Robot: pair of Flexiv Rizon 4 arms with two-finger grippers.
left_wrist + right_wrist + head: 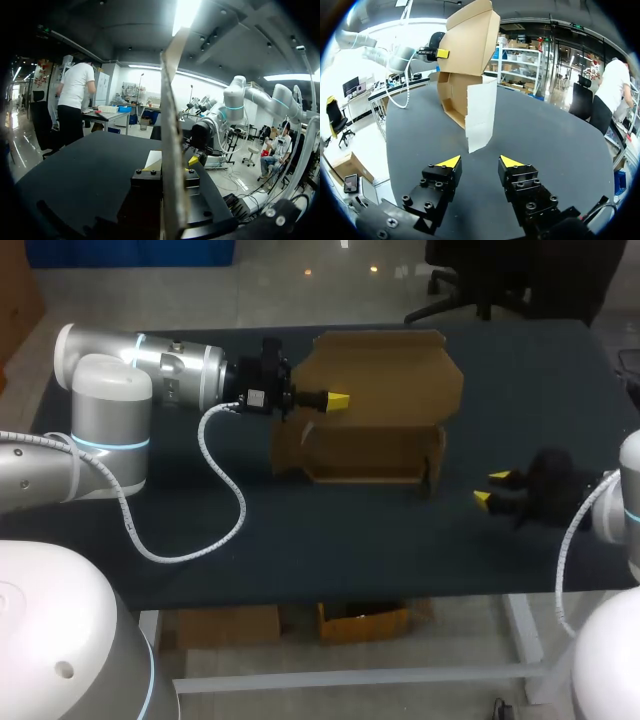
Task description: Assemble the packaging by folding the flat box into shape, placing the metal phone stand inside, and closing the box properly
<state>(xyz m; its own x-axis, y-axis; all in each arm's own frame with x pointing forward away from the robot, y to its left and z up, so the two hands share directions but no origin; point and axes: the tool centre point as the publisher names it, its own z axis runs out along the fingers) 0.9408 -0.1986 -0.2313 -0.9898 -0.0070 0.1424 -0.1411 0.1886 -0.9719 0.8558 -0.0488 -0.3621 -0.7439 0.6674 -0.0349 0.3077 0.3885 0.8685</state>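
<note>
The left gripper [338, 400] is clamped narrow on the box [380, 390]. Its own wrist view shows a thin cardboard panel standing edge-on between the two fingers, with a finger pressed to each face. It has hold high on the box's left edge, where the raised lid [385, 375] begins.

Over on the other side, the right gripper [480, 162] hangs part open and holds nothing. Its yellow tips point at the box from low over the table [300, 530]. The box sits just ahead of those fingers, near but apart. The pale side flap [481, 117] juts out toward them.

The box stands in the middle of the table, half formed, with the tray open to the front and the lid upright behind. The phone stand shows in none of the views.

This looks like light, thin card: stiff along its panels but quick to crease or buckle, and likely to skate across the table if pushed from one side only. The best hold is probably flat across a panel edge close to a fold line, with the other hand bracing, and never on a corner.
</note>
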